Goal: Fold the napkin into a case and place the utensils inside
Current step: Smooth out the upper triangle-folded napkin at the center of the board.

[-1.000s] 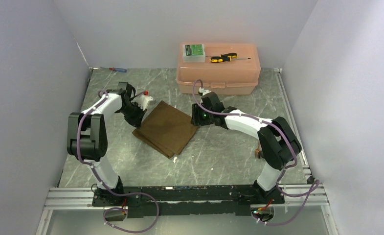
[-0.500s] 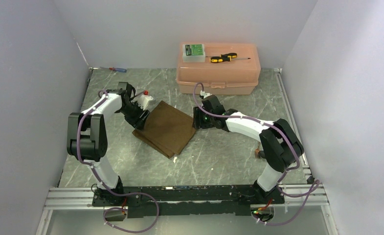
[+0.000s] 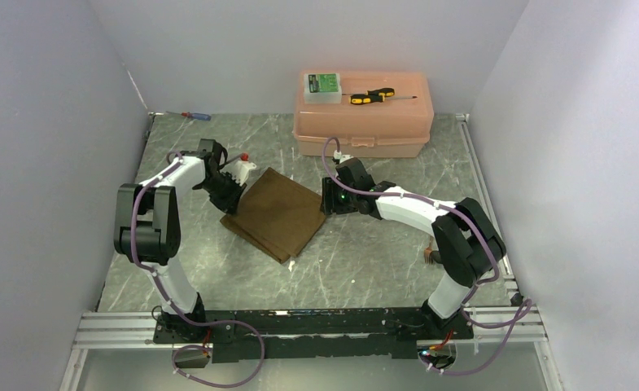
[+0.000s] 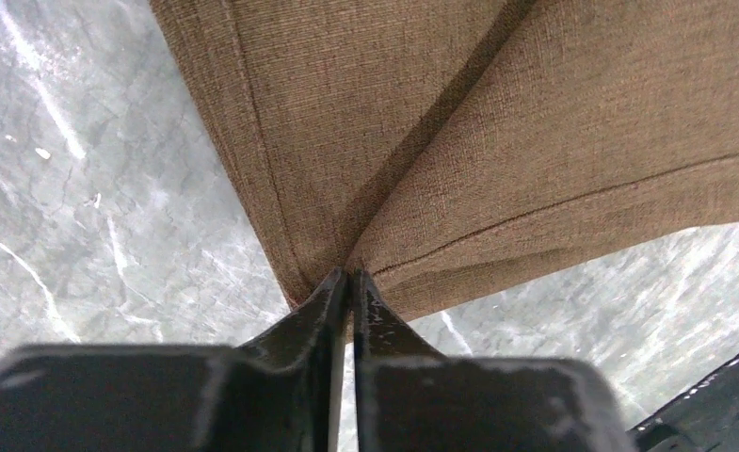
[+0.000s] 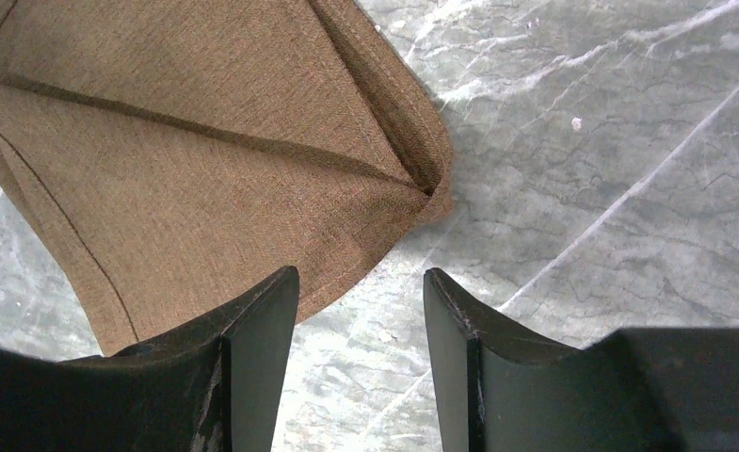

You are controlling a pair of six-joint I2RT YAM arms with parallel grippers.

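The brown napkin (image 3: 277, 213) lies folded flat as a diamond-shaped stack in the middle of the marble table. My left gripper (image 3: 233, 204) is at its left corner. In the left wrist view its jaws (image 4: 350, 275) are nearly together, pinching the corner of the napkin (image 4: 497, 141), and the cloth fans out from the tips. My right gripper (image 3: 326, 202) is low at the napkin's right corner. In the right wrist view it (image 5: 361, 278) stands open over bare table, with the napkin's edge (image 5: 205, 160) just beside its left finger. A fork lies at the right of the table, beside my right arm.
A pink plastic box (image 3: 363, 122) stands at the back, with a small green-labelled case (image 3: 321, 85) and a yellow-and-black screwdriver (image 3: 371, 96) on its lid. A blue-and-red screwdriver (image 3: 195, 116) lies at the back left. A white scrap (image 3: 290, 265) sits by the napkin's near corner.
My left gripper opened, then closed again on the napkin's left corner, staying about where it was. The right gripper crept slightly toward the napkin's right corner and stayed open.
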